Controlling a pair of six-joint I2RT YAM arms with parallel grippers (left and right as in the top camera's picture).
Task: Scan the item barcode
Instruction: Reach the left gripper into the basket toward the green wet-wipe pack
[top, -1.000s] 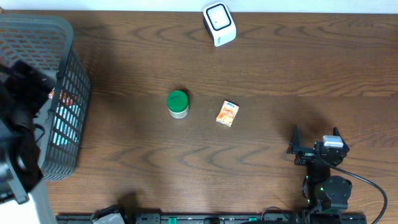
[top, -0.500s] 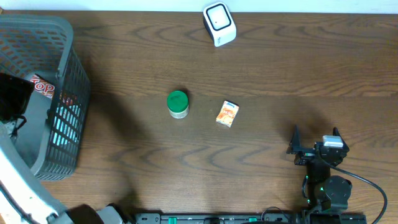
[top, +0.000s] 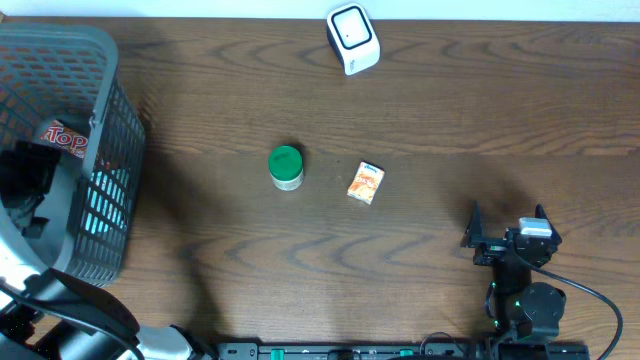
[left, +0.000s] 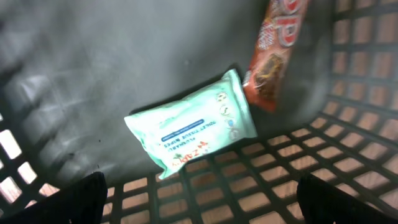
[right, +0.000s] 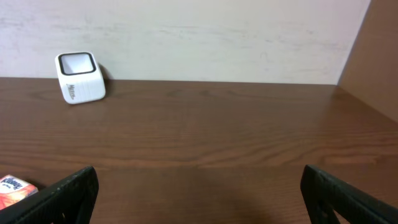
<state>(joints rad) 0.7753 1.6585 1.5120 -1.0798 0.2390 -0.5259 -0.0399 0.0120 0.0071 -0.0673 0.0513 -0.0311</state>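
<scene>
Wipes pack (left: 193, 124) is lying flat on the floor of the grey basket (top: 108, 150), at the table's (top: 440, 110) left edge. In the left wrist view its long axis is running from lower left to upper right. Red snack packet (left: 270, 53) is lying just beside its upper right corner, with its long axis running nearly up and down the view and its lower end close to the mesh wall; whether the two are touching I cannot tell.

Counting: one wipes pack and one snack packet in the basket. On the open table there is one green-lidded jar (top: 286, 167), one small orange box (top: 366, 183) just beside it, and one white scanner (top: 352, 38) at the far edge.

The left gripper (left: 202, 196) is hanging above the wipes pack with its claw released – nothing between the fingers. The right gripper (right: 202, 196) is also standing wide and empty, facing the far edge, well right of the scanner.

Compared with a second ago, the left arm has been shifting toward the bottom of the overhead view, uncovering the red packet – the jar, box, scanner and right arm are staying put.
</scene>
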